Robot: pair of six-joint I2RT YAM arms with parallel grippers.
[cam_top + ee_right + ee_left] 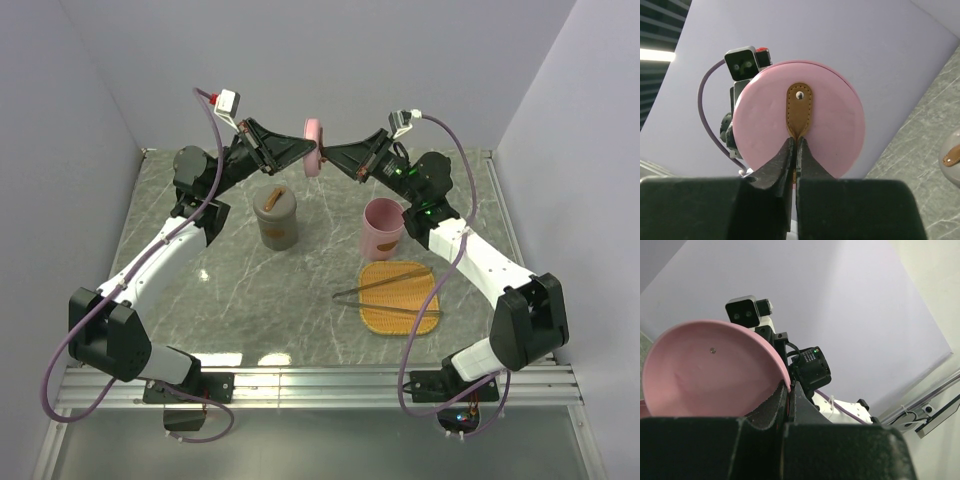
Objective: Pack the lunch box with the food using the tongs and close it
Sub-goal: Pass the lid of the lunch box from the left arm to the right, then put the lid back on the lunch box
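So both sets of fingers are clamped on the round pink lid (313, 146), up over the surface's (250, 320) far middle: left fingers (770, 410) on its rim, right fingers (787, 155) pinching its brown leather tab (799, 107). The slim silver tongs (350, 294) lie across the orange woven tray (395, 322) at near right, beside the pink tub (385, 232). Can't tell what's inside.

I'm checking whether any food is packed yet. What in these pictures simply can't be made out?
- Pink cup, top view: its own wall hides the bottom.
- Grey pot, top view: its grey lid hides the contents.
- Food: none shows in any view.
- Pink lid, left wrist view: the body of the left gripper hides its lower part.
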